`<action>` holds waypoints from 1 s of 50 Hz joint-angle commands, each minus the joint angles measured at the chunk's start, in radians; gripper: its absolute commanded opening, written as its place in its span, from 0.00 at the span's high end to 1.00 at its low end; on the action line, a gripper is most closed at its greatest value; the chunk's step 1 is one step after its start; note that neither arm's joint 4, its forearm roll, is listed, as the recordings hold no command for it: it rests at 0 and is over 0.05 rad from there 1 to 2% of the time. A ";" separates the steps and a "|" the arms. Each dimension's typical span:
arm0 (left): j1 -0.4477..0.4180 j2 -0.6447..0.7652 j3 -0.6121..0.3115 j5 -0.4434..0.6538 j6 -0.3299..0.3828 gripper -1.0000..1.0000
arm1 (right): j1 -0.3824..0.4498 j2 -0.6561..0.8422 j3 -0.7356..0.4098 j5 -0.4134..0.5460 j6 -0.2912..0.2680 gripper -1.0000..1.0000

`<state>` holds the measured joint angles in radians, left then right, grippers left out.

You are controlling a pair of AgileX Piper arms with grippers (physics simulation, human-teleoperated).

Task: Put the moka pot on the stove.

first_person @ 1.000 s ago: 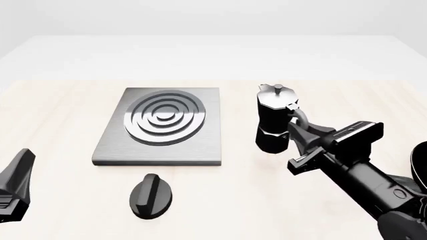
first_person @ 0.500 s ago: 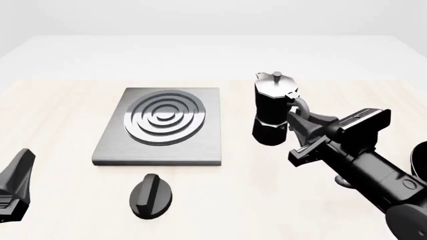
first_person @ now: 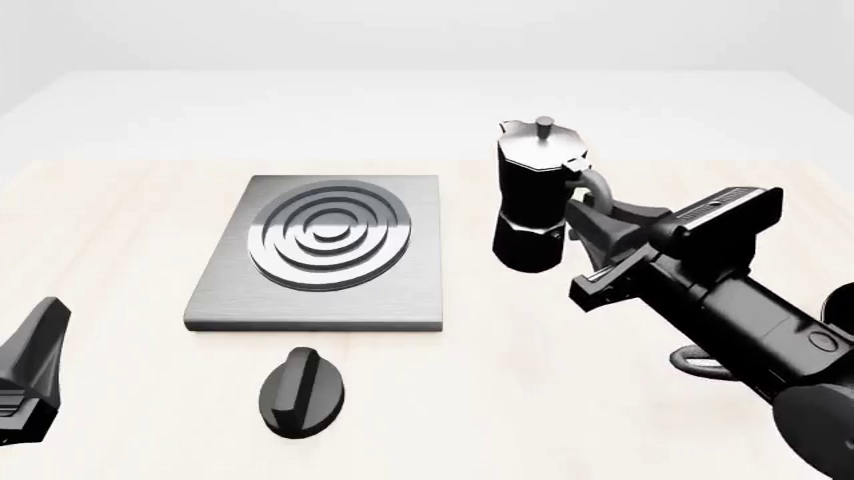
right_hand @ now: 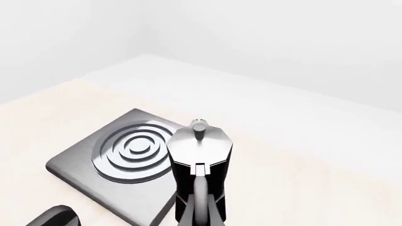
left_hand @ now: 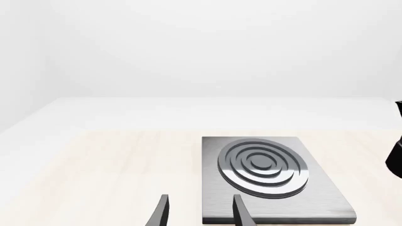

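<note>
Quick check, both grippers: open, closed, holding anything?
Left gripper: open, holding nothing.
Right gripper: closed on the handle of the moka pot.

My right gripper point(first_person: 597, 238) hides the lower curve of the moka pot point(first_person: 534, 200)'s handle, so my fingertips cannot be made out there. The front view's edge cuts off my left gripper point(first_person: 30, 372). My left wrist view shows only a sliver of the pot.
</note>
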<state>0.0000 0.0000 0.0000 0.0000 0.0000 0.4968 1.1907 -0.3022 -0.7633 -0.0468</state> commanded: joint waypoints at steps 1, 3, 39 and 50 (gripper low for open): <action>0.000 0.000 0.000 0.000 0.000 0.00 | 0.015 0.010 -0.059 0.015 0.003 1.00; 0.000 0.000 0.000 0.000 0.000 0.00 | 0.015 0.019 -0.064 0.010 0.005 1.00; 0.000 0.000 0.000 0.000 0.000 0.00 | 0.065 0.173 -0.195 -0.010 0.022 1.00; 0.000 0.000 0.000 0.000 0.000 0.00 | 0.079 0.232 -0.246 -0.020 0.029 1.00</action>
<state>0.0000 0.0000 0.0000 0.0000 0.0000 0.5643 1.3837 -0.4974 -0.7734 -0.0271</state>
